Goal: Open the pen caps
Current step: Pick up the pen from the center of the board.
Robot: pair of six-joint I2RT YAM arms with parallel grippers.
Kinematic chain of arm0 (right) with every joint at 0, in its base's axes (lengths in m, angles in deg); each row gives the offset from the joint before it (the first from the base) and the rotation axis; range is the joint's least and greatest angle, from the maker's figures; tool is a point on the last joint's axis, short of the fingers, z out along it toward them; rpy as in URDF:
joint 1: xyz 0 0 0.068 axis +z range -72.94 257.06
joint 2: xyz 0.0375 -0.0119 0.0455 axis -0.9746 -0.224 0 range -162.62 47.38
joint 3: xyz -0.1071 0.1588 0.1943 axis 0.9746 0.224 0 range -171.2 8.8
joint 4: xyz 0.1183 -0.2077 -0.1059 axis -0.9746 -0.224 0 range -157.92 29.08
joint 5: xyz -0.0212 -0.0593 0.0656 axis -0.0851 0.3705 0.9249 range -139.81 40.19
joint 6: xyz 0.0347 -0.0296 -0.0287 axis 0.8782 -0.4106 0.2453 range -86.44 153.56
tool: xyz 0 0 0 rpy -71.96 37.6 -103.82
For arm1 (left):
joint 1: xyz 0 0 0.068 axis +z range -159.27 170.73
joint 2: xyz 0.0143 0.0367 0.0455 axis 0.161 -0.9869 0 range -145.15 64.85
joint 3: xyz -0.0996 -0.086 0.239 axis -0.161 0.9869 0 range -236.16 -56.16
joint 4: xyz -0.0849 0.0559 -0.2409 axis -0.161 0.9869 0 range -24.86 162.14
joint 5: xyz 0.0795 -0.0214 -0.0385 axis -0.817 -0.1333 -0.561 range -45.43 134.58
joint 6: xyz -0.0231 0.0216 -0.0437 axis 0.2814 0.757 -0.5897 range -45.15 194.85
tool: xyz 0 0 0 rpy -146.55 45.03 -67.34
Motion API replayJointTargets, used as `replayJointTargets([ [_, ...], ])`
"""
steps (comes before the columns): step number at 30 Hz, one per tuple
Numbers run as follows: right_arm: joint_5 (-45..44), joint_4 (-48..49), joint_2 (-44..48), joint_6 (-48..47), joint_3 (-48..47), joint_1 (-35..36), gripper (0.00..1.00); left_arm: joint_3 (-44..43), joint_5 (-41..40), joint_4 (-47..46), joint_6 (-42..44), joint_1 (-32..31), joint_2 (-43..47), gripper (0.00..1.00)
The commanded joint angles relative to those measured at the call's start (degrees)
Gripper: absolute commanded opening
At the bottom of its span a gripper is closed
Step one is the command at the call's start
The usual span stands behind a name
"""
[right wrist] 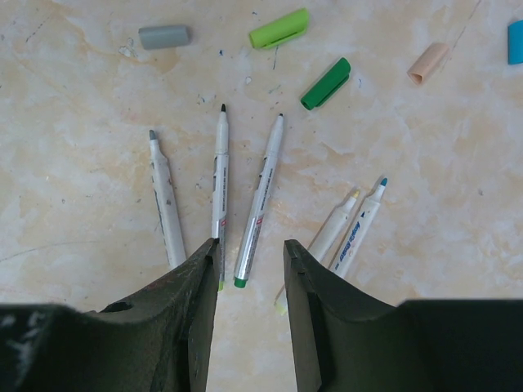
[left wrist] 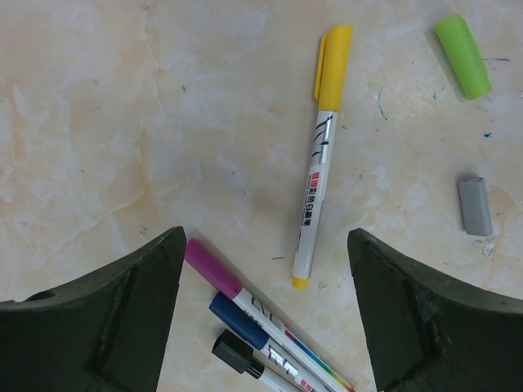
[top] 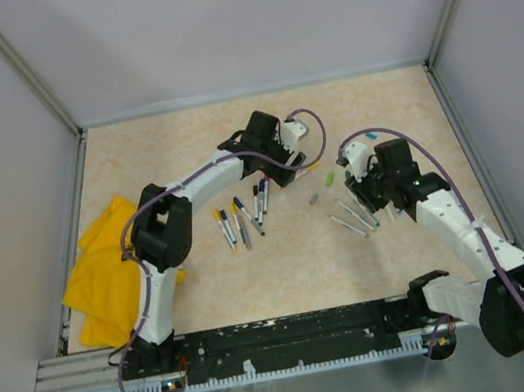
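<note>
On table [left wrist: 122, 122], just ahead of left end effector [left wrist: 265, 237] — spread wide, empty — yellow-capped pen [left wrist: 315, 175] lies, long axis pointing away, cap [left wrist: 333, 69] farthest. Right end effector [right wrist: 251, 245] farther off, narrowly parted, empty.

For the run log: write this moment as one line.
left gripper open, above capped yellow pen | right gripper open, above five uncapped pens | five loose caps nearby | status: uncapping unfinished

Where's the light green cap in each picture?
Top external: light green cap just right of the middle.
Left wrist: top right corner.
Right wrist: top edge, near the middle.
Shared landmark: the grey cap lying close to it in all three.
</note>
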Motion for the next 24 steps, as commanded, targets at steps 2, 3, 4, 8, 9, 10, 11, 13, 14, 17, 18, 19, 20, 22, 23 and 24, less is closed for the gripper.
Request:
replayJointTargets([
  [2,0.4,1.1,0.8,-0.4,-1.8,-0.6,0.37,-2.9,1.6,1.3,1.4,0.4,-1.8,0.85],
  [3,0.4,1.1,0.8,-0.4,-1.8,-0.7,0.37,-3.2,1.8,1.6,1.6,0.4,-2.0,0.85],
  [4,0.4,1.1,0.8,-0.4,-1.8,-0.6,0.37,-3.5,1.9,1.8,1.6,0.4,-2.2,0.85],
  [8,0.5,1.1,0.8,-0.5,-1.8,-0.6,0.37,-4.5,1.9,2.7,1.9,0.4,-3.1,0.84],
  [9,0.5,1.1,0.7,-0.5,-1.8,-0.6,0.37,-4.7,1.8,2.8,2.0,0.4,-3.3,0.84],
  [10,0.5,1.1,0.7,-0.5,-1.8,-0.6,0.37,-4.9,1.8,2.9,2.1,0.4,-3.5,0.84],
  [11,0.5,1.0,0.7,-0.5,-1.8,-0.6,0.37,-5.1,1.8,3.0,2.2,0.4,-3.8,0.83],
  [13,0.5,1.0,0.7,-0.5,-1.8,-0.6,0.37,-5.8,1.7,3.5,2.3,0.4,-4.4,0.82],
  [14,0.6,1.0,0.7,-0.5,-1.8,-0.6,0.37,-6.1,1.7,3.7,2.3,0.4,-4.7,0.81],
  [17,0.6,1.0,0.7,-0.5,-1.8,-0.6,0.37,-7.2,1.7,4.4,2.5,0.4,-5.6,0.76],
  [18,0.6,1.0,0.8,-0.5,-1.8,-0.6,0.37,-7.6,1.8,4.6,2.5,0.4,-5.9,0.74],
  [19,0.5,1.0,0.8,-0.6,-1.8,-0.6,0.37,-8.0,2.0,4.8,2.6,0.4,-6.2,0.73],
  [20,0.6,1.0,0.7,-0.6,-1.8,-0.6,0.37,-8.3,2.3,5.2,2.7,0.4,-6.5,0.71],
  [22,0.5,1.0,0.7,-0.6,-1.8,-0.6,0.37,-9.4,3.2,6.1,3.0,0.4,-7.3,0.67],
  [23,0.5,1.0,0.6,-0.6,-1.8,-0.6,0.37,-9.9,3.8,6.7,3.3,0.4,-7.6,0.65],
  [24,0.6,1.0,0.6,-0.6,-1.8,-0.6,0.37,-10.3,4.4,7.1,3.5,0.4,-7.9,0.64],
])
